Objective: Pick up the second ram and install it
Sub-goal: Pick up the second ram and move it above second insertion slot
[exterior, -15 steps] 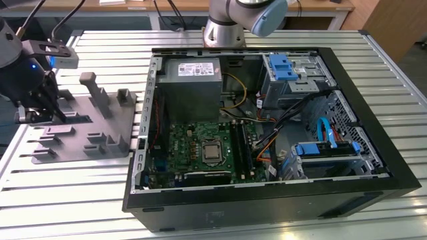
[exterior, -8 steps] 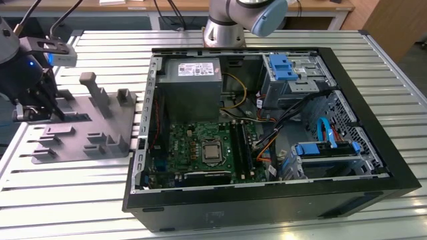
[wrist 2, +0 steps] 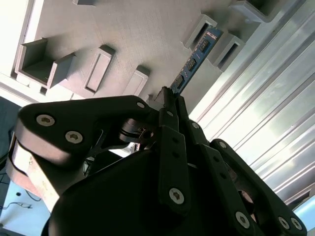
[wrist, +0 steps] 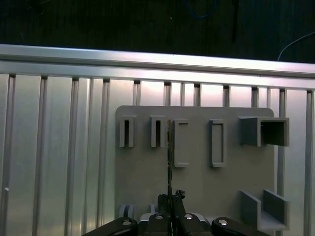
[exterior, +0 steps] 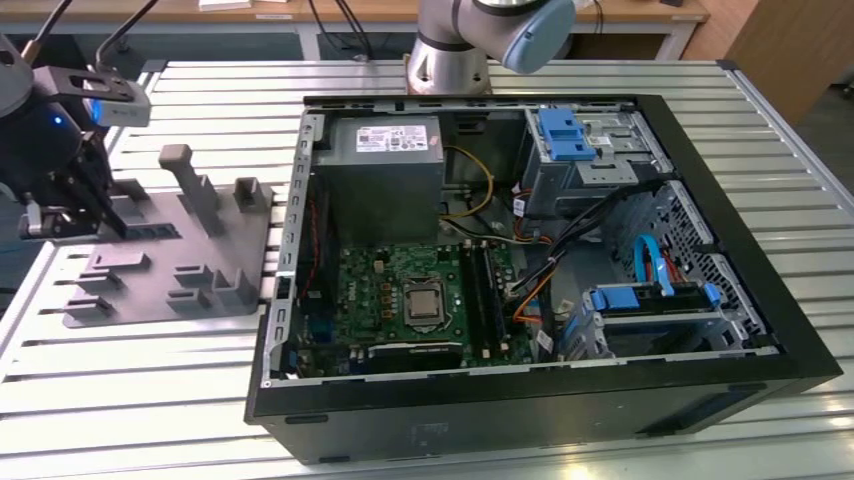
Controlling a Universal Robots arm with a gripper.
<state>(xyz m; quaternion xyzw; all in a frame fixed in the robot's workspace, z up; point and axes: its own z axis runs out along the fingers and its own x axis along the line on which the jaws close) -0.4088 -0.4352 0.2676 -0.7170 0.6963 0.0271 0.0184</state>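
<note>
Blue-green and thin, the second ram (wrist 2: 193,61) is clamped edge-on between the closed fingers of the end effector (wrist 2: 170,96), jutting ahead over the grey tray (wrist 2: 147,34) beneath, so it seems grasped, but not yet installed in the motherboard (exterior: 360,290) well away.

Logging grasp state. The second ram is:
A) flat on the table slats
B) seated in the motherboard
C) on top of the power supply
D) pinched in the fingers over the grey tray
D: in the second wrist view the fingers are clamped on one end of the second ram, above the grey tray.
</note>
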